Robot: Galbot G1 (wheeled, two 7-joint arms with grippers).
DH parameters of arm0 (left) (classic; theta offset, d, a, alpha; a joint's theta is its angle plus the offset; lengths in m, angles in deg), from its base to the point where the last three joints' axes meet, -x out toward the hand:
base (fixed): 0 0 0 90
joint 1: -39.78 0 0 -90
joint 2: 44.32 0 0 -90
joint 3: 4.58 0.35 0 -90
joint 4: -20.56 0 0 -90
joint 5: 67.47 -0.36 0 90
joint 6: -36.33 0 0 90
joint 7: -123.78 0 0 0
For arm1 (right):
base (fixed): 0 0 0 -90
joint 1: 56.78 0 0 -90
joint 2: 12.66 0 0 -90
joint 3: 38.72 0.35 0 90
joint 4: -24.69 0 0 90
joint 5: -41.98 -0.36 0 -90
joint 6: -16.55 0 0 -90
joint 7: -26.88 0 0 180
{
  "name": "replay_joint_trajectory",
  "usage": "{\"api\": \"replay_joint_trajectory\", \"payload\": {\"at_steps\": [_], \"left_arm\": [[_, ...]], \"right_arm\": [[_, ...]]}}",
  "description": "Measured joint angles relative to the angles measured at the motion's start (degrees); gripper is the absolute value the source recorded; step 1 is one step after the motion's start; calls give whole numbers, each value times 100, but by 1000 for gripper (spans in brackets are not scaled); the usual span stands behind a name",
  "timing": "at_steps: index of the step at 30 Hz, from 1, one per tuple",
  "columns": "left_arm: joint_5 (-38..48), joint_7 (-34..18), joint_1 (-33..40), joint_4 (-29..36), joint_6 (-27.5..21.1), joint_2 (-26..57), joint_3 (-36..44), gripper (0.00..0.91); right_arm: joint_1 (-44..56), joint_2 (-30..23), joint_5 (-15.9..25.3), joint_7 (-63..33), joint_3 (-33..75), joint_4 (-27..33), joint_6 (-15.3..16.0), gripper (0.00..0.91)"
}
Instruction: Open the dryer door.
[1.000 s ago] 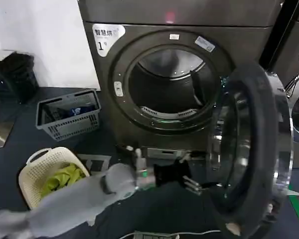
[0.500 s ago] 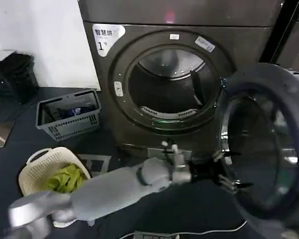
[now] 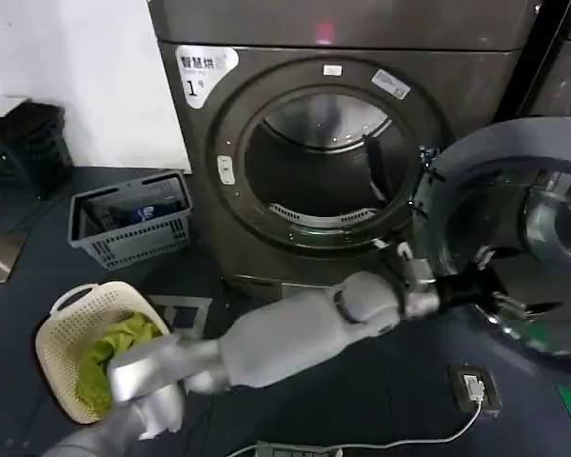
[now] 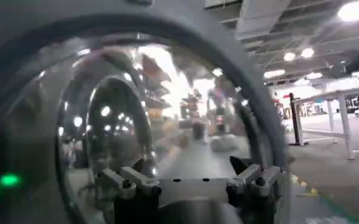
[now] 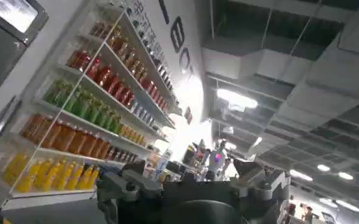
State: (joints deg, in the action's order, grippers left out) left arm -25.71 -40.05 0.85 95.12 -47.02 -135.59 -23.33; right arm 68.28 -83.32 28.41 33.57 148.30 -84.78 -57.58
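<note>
The dryer door [image 3: 514, 238] is standing swung wide open at the right of the dark grey dryer [image 3: 295, 143], its grey-rimmed inner face turned toward the camera. The left gripper [image 3: 509, 303] is reaching across to the door's lower inner face, fingers [image 4: 252, 176] spread wide and holding nothing, tips just beside the glass.

The left arm [image 3: 295, 333] reached from the lower left of the head view across to the right of centre, stretched nearly straight, its grey sleeve ending in a black wrist. The left gripper [image 3: 512, 307] sat at the right edge, its 2 fingers spread apart. In the left wrist view, the fingers [image 4: 127, 181] stood parted near the bottom of the frame. The right gripper [image 5: 194, 182] pointed upward, fingers parted.
</note>
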Motion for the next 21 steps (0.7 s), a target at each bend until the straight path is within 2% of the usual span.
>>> {"api": "replay_joint_trajectory", "payload": {"at_steps": [8, 17, 21], "left_arm": [[-229, -186, 137, -675, 87, -91, -23, 907], [-300, -236, 120, -727, 28, -92, 17, 907], [-208, -75, 92, -616, 20, -92, -43, 907]], "right_arm": [[-16, 4, 9, 7, -12, 1, -13, 907], [-19, 72, 36, 8, 35, 11, -18, 907], [-4, 74, 43, 20, 68, -34, -18, 907]]}}
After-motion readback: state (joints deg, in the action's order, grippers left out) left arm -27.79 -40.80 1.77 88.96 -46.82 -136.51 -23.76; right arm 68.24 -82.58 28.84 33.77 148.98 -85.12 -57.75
